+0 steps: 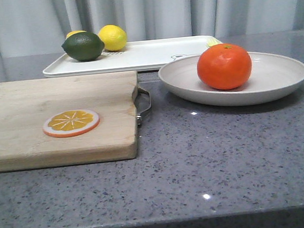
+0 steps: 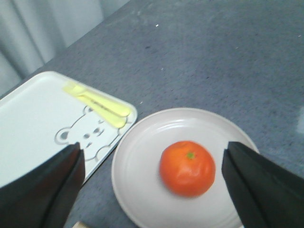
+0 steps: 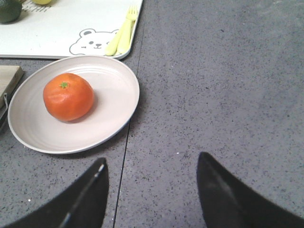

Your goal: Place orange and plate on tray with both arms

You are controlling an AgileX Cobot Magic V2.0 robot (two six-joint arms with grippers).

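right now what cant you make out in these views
- Tray, front view: its near right edge sits behind the plate, so touching or apart is unclear.
- A yellow fruit, front view: mostly hidden behind the lime.
- Cutting board: cut off by the front view's left edge.
- Left hand and right hand: only dark fingertips show at the wrist views' edges; neither hand appears in the front view.

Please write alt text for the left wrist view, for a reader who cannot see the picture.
An orange lies on a round off-white plate on a grey table, seen from above between two open black fingers. Beside the plate is a white tray with a bear drawing and a yellow fork on it.
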